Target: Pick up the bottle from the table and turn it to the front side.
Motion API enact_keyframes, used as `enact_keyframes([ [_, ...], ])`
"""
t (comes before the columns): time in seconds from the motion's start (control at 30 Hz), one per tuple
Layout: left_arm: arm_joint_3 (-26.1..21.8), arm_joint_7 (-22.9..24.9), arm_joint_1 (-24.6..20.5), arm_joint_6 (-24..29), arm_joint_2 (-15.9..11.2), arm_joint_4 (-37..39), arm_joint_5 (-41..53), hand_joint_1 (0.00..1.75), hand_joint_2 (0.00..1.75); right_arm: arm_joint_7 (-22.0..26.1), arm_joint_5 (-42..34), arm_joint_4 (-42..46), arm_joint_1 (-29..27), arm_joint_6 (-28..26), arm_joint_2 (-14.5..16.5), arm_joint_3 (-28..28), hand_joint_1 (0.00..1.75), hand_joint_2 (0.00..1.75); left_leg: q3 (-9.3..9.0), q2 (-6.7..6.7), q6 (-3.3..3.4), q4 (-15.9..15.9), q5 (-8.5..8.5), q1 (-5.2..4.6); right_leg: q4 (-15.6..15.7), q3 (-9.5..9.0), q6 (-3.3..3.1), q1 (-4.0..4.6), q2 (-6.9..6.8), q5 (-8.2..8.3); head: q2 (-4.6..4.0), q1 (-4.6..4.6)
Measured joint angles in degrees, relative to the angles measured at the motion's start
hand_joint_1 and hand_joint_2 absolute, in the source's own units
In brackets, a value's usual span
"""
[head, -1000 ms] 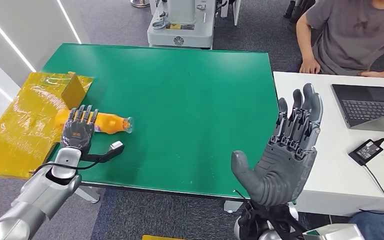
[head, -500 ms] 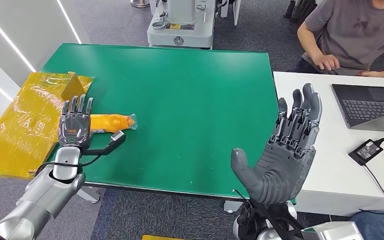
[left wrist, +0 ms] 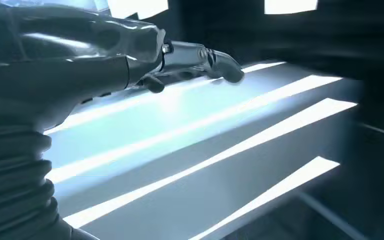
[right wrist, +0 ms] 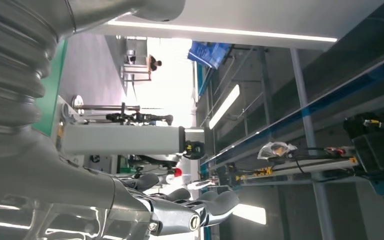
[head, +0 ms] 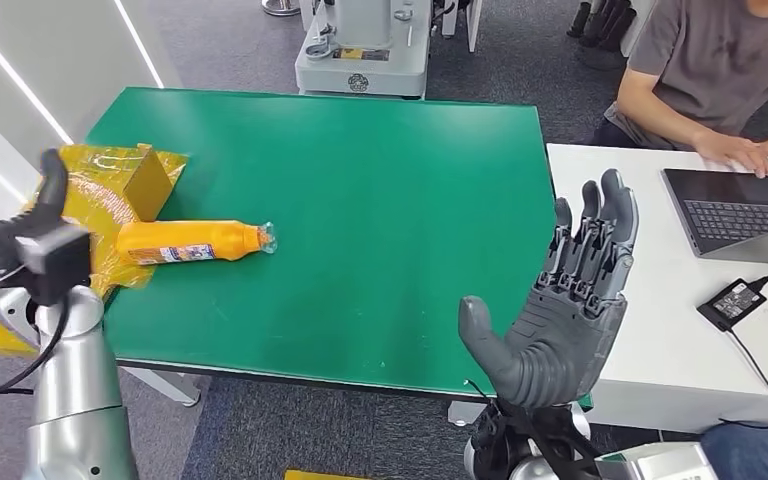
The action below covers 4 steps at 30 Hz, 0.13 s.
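The bottle [head: 192,242] is orange with a white and blue label. It lies on a green bench [head: 360,200]. The box [head: 80,215] is yellow. The right hand [head: 560,310] is dark grey.

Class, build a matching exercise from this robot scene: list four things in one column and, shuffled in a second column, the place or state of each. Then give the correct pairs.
1. bottle
2. right hand
3. laptop
4. yellow wrapped box

A. raised, fingers spread, holding nothing
B. at the green table's left edge
C. lying on its side on the green table
D. on the white table

Pairs: 1-C, 2-A, 3-D, 4-B
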<state>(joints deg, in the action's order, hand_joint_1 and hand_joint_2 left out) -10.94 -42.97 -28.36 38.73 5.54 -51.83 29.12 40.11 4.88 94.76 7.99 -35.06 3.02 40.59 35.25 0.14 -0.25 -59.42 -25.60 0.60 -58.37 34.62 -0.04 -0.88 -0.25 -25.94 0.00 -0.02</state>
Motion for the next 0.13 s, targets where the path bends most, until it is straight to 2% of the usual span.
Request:
enact_keyframes([
  [0.07,4.56,1.9,0.5,-4.05,1.83,-1.34,-13.7,0.0,1.75,-0.01,0.0,-0.19,0.08,-0.33,0.0,0.13,0.0,1.75,0.08,-0.3,0.03,0.01,0.06,0.03,0.0,-0.1,0.01,0.04,-0.34,-0.02,0.0,0.02],
  [0.13,8.73,2.2,1.09,-8.57,2.88,-2.45,-20.46,0.0,1.75,-0.01,0.04,-0.3,0.17,-0.41,0.0,0.28,0.0,1.75,0.13,-0.4,0.04,0.01,0.09,0.04,-0.01,-0.13,0.01,0.05,-0.46,-0.01,0.0,0.05],
])
